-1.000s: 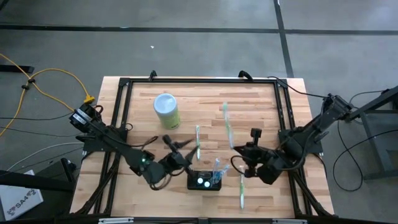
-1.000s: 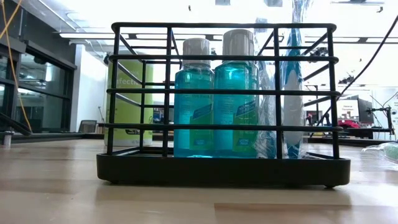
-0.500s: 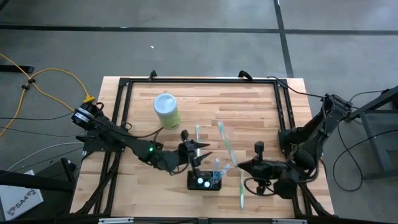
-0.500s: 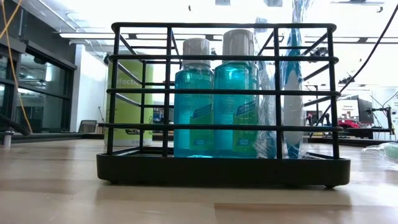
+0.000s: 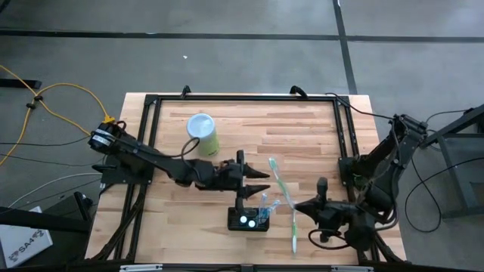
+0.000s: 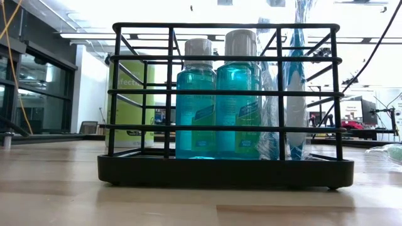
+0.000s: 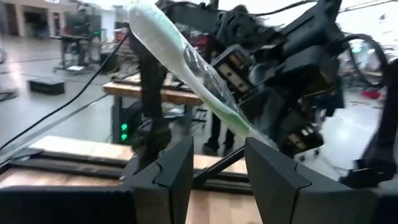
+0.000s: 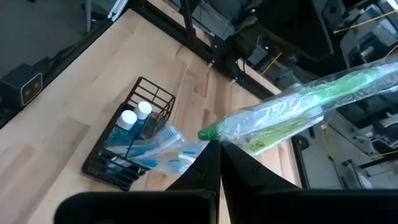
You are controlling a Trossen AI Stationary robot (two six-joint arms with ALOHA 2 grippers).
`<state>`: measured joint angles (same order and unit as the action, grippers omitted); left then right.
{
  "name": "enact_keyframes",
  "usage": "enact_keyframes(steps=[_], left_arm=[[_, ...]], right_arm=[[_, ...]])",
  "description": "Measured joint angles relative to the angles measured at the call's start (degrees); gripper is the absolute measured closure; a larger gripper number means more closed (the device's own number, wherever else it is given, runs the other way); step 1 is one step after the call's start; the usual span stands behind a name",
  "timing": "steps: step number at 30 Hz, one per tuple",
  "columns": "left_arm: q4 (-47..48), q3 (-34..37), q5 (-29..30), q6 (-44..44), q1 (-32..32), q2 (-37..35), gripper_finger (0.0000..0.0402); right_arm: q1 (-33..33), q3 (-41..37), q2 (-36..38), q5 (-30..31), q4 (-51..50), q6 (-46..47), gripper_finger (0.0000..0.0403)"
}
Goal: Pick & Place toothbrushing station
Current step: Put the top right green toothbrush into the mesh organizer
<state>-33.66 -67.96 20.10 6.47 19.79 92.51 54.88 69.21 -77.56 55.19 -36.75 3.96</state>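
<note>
Green cylinder (image 5: 203, 134) behind station (image 5: 249, 220); wrapped toothbrush (image 5: 294, 230) beside

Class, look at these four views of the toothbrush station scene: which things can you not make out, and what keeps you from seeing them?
- Low view: both arms are outside it; the black wire caddy fills the picture.
- Low view: the pale green cylinder stands behind the caddy bars, its label only partly readable.
- Left wrist view: the left gripper shows a gap; the wrapped toothbrush lies beyond.
- High view: bottle caps too small to read.
</note>
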Motion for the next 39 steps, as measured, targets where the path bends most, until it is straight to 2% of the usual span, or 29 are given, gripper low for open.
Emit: enact_keyframes(steps=[6, 11, 18, 31, 36, 39], left_arm=[[-1.15, 0.0, -3.81, 1.71, -2.15, 0.0, 0.0263], [0.4, 0.0, -14.37, 6.32, -4.28, 0.0, 0.0263], [1.28, 0.0, -19.47, 7.14, -4.64, 0.0, 0.0263], [0.59, 0.0, -20.74, 7.37, -4.5, -0.02, 0.0263], [-0.47, 0.0, -24.24, 8.05, -4.53, -0.04, 0.0263], [-1.01, 0.0, -24.31, 8.2, -4.53, -0.04, 0.0263]], right_arm=[[1.85, 0.0, 0.0, 0.21, 1.12, -0.22, 0.0401], [3.35, 0.0, -0.01, -0.15, 2.34, 0.43, 0.0401], [4.3, -0.01, -2.52, -0.52, 3.65, 0.75, 0.0401], [4.23, -0.02, -4.52, -0.55, 5.75, 0.29, 0.0401], [3.44, -0.02, -4.52, -1.65, 6.17, 0.29, 0.0401], [2.71, -0.02, -4.52, -2.73, 6.2, 0.29, 0.0401]])
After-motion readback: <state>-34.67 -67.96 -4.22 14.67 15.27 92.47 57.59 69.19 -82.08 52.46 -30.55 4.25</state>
